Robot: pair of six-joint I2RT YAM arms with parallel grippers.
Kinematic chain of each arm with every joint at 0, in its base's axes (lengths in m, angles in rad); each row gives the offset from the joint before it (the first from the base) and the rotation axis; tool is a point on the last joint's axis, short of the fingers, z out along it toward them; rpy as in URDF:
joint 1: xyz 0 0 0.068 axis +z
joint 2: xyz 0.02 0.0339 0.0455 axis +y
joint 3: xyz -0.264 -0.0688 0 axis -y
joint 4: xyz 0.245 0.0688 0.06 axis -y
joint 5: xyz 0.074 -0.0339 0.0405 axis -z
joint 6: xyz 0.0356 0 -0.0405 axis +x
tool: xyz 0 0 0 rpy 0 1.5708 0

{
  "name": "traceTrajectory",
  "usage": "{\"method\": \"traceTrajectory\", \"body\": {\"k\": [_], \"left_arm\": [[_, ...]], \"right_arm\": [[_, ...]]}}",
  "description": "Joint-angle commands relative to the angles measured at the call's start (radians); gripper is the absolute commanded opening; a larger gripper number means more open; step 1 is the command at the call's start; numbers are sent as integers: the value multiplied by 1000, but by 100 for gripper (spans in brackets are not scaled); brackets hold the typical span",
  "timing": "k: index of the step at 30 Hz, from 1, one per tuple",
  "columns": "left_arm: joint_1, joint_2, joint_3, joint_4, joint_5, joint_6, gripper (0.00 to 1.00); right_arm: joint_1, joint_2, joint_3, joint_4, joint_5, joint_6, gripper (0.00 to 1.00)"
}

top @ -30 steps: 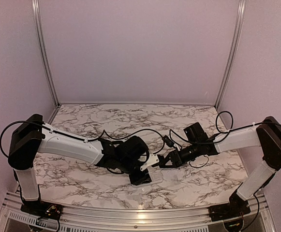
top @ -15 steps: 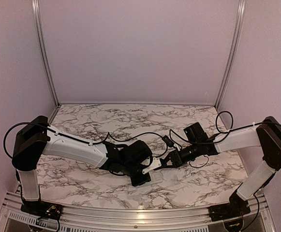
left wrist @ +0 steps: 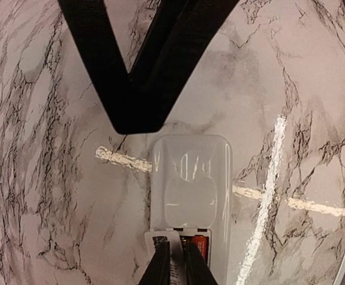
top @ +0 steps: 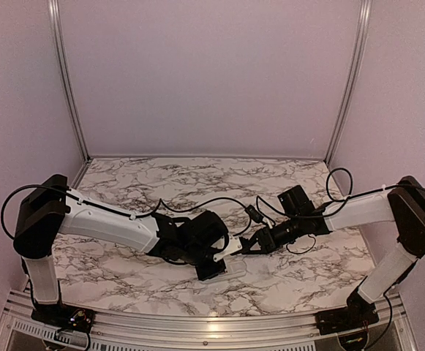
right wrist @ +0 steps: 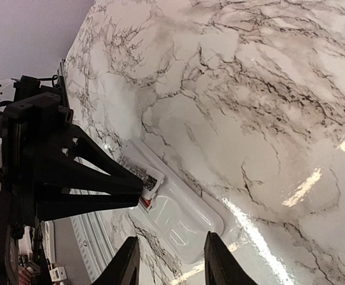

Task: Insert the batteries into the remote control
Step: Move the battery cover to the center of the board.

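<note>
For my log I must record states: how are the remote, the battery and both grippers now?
remote, lying back up, recess uncovered
battery, lying in the recess
left gripper, nearly shut, tips at the recess
right gripper, open, holding nothing

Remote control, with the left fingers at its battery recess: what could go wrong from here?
1. The remote control lies loose on the table. The right gripper hangs open near its far end without clamping it, so a push from the left gripper could slide it.
2. One battery shows in the remote right beside the left fingertips; they might knock it askew.
</note>
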Motion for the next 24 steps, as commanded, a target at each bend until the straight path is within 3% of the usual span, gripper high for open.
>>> {"method": "traceTrajectory", "body": {"k": [1,8,9,13,15,24], "left_arm": [[-2,-76,-28,24,-39,-19,10],[17,-119,-57,39,-105,-28,0],[26,-122,-59,29,-103,-31,2],[59,-157,-103,20,5,-63,33],[79,-173,-123,28,71,-102,42],[147,-203,-191,129,186,-530,53]], "right_arm": [[-10,3,20,-14,6,-7,36],[-10,2,24,-11,6,-4,36],[-10,2,24,-10,4,-4,36],[-10,2,26,-4,-4,-3,36],[-11,2,27,-4,-4,-2,36],[-10,-6,25,-3,-3,-1,36]]}}
